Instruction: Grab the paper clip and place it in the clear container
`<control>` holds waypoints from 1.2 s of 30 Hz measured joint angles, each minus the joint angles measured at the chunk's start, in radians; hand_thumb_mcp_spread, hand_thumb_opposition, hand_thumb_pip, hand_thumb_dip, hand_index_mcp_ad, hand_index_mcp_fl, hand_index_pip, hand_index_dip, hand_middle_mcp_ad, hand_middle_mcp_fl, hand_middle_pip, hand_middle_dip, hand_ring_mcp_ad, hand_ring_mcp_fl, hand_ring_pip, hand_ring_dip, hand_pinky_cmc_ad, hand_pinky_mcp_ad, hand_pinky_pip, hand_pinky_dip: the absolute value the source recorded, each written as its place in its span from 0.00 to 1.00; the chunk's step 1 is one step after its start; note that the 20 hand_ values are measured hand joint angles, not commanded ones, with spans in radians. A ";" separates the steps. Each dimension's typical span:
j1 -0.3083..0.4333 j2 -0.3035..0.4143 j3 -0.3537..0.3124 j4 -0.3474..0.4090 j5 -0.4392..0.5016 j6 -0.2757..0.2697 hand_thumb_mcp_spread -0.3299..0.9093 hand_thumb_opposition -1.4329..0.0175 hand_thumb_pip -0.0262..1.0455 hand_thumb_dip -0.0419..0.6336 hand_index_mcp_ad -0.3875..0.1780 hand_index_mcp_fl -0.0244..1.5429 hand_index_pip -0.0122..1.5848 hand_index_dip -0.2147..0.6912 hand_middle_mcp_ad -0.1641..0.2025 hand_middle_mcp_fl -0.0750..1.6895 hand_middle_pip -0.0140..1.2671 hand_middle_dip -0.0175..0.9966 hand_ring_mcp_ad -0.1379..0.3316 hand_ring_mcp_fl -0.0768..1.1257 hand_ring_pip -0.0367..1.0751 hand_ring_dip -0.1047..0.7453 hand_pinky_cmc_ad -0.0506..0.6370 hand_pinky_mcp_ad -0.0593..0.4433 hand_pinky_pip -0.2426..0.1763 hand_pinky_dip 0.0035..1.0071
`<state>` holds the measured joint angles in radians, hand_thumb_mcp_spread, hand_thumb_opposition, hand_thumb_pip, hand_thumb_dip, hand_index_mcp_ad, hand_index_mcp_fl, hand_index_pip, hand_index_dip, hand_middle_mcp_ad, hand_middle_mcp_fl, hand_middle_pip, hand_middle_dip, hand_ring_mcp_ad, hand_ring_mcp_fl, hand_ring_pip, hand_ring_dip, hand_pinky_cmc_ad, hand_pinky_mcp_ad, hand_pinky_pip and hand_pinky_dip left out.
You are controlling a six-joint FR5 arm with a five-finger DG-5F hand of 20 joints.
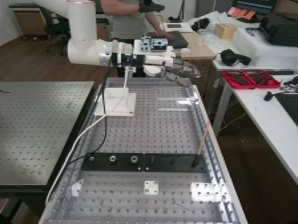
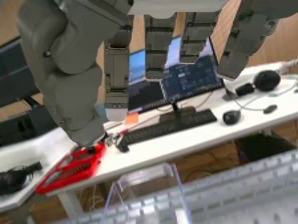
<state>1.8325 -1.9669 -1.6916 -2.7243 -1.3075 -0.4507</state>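
In the high view the hand [image 1: 178, 70] is held level above the bench's far end, its fingers pointing right. Straight, spread fingers of the hand [image 2: 158, 47] hang in the wrist view with nothing between them. The clear container [image 1: 174, 109] stands on the perforated bench, below and a little nearer than the hand. Its transparent walls also show in the wrist view, where the container [image 2: 181, 192] is at the bench's edge. A thin dark mark lies on the bench's near part, too small to tell whether it is the paper clip.
A black fixture plate [image 1: 143, 169] crosses the bench, with a thin upright rod [image 1: 201, 142] at its right end. A white stand [image 1: 118, 107] with a cable is at the left. Red trays [image 1: 246, 80] lie on the side table.
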 joint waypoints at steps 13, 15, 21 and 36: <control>-0.046 0.214 -0.082 0.017 -0.007 -0.129 0.59 0.46 0.51 0.45 0.35 0.21 0.39 0.36 0.45 0.14 0.11 0.22 0.49 0.06 0.13 0.24 0.57 0.67 0.51 0.31; -0.051 0.226 -0.087 0.003 -0.007 -0.148 0.59 0.46 0.50 0.45 0.35 0.21 0.37 0.36 0.46 0.14 0.11 0.22 0.49 0.06 0.13 0.24 0.57 0.68 0.52 0.33; -0.066 0.244 -0.090 -0.032 -0.011 -0.187 0.59 0.46 0.50 0.45 0.35 0.23 0.31 0.39 0.45 0.14 0.11 0.22 0.49 0.06 0.13 0.24 0.57 0.67 0.50 0.33; -0.108 0.279 -0.092 -0.070 -0.034 -0.246 0.59 0.46 0.50 0.45 0.35 0.25 0.25 0.44 0.45 0.14 0.11 0.22 0.49 0.06 0.13 0.24 0.58 0.67 0.50 0.33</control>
<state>1.7250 -1.6878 -1.7834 -2.7940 -1.3415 -0.6966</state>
